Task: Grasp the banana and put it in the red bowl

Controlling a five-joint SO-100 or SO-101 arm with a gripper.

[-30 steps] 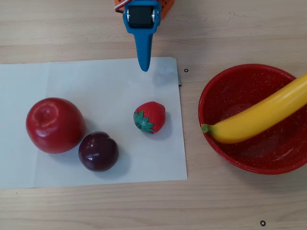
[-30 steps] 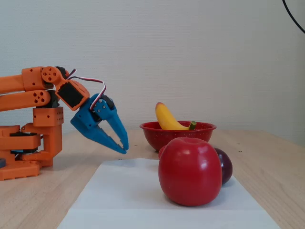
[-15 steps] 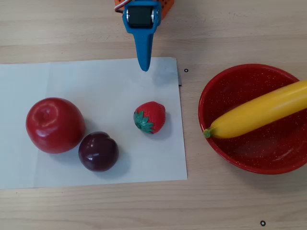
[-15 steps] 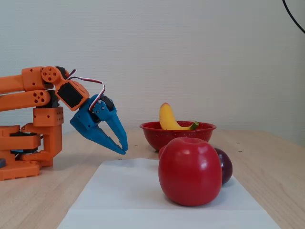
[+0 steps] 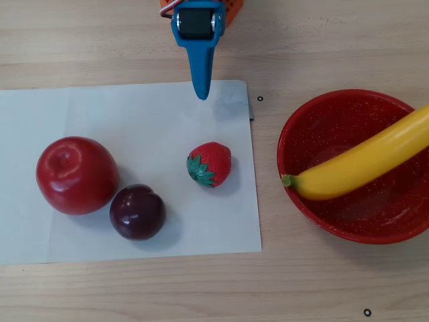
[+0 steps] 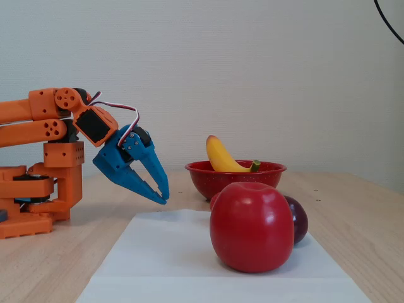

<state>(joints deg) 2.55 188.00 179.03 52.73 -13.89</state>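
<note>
The yellow banana lies across the inside of the red speckled bowl at the right of the overhead view, green stem tip near the bowl's left rim, its other end over the right rim. In the fixed view the banana pokes up out of the bowl. My blue gripper hangs at the top edge of the white paper, well left of the bowl, jaws closed and empty; in the fixed view the gripper points down, just above the table.
A white paper sheet carries a red apple, a dark plum and a toy strawberry. The orange arm base stands at the left of the fixed view. Bare wooden table surrounds everything.
</note>
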